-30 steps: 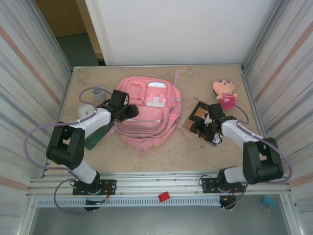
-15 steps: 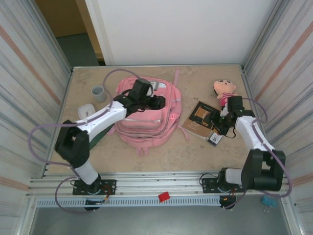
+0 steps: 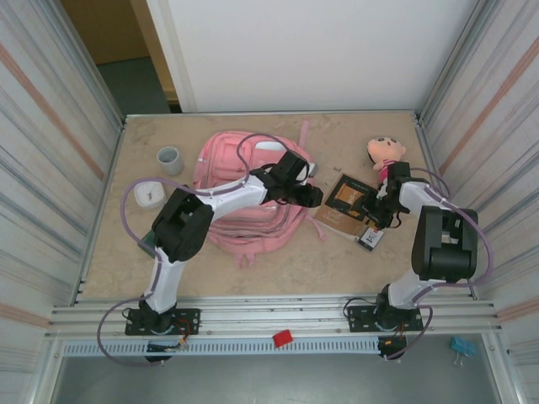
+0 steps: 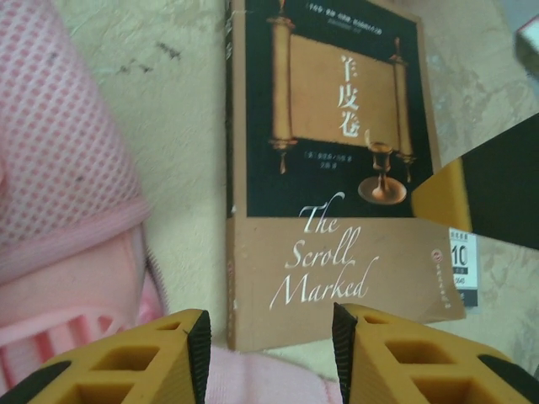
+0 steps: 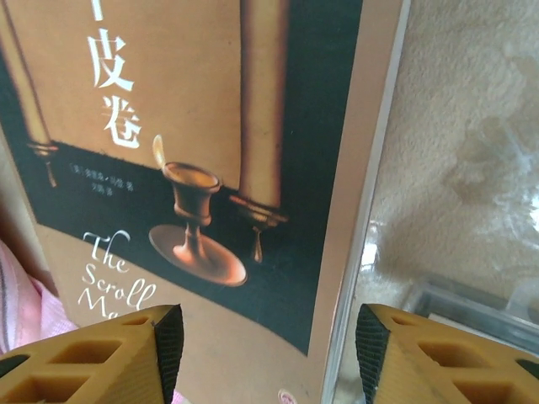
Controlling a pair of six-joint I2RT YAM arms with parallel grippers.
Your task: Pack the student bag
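The large pink fabric student bag (image 3: 244, 202) lies flat on the tabletop (image 3: 278, 261), a little left of centre and nearer the far edge. I can't tell from up here whether its main compartment is open. Just beside its right side lies a brown-and-black paperback book with a gold scroll on the cover (image 3: 344, 202). I judge this book is the item in hand, since both hands are poised over it and it has not yet been lifted.

My left hand (image 4: 269, 353) hovers low at the book's bag-side end, fingers spread with nothing between them. My right hand (image 5: 265, 353) hovers over the book's opposite side, also spread and empty.

The book is thin and lies flat, so I think the next move calls for one hand to brace or tip an edge while the other gets a finger under it and pinches the cover.

My left arm is stretched fully across the bag, wrist over its right part. My right arm is folded tightly, forearm running leftward and hand bent back down at the book, near the small plush doll (image 3: 386, 153).
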